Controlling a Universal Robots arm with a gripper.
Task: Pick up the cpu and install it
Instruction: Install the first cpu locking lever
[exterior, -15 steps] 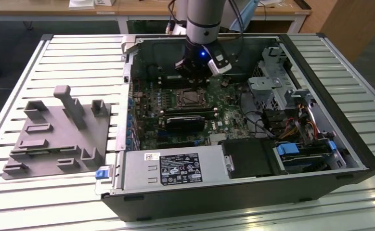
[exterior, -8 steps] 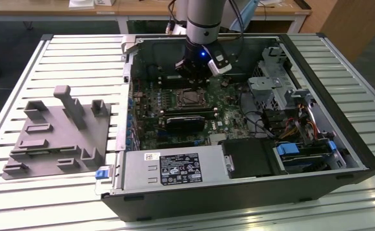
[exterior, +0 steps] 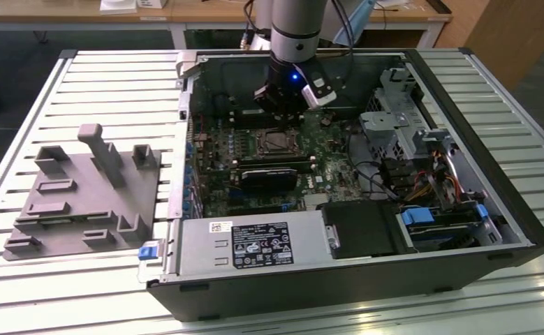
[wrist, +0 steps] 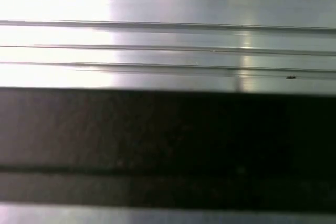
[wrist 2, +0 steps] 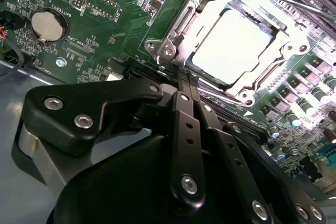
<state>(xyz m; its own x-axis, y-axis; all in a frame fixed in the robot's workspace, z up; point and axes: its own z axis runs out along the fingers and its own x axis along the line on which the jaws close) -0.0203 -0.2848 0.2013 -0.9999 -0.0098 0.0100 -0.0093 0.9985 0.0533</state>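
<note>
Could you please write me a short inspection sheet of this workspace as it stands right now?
Surface: slatted metal table carrying an open computer case.
Job's things: cpu sits in the motherboard socket, metal frame around it.
Clutter: grey fixture plate with upright pegs, on the exterior view's left.
Gripper: gripper hangs inside the case beside the socket, holding nothing.
Cables: black and coloured wiring inside the case.
Surroundings: wooden furniture behind the table.

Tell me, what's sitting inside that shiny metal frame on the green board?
In the second wrist view, the cpu lies flat inside the socket frame on the green board, its silver top glaring white. Whatever is underneath the chip is covered. The gripper is beside the frame, holding nothing.
</note>
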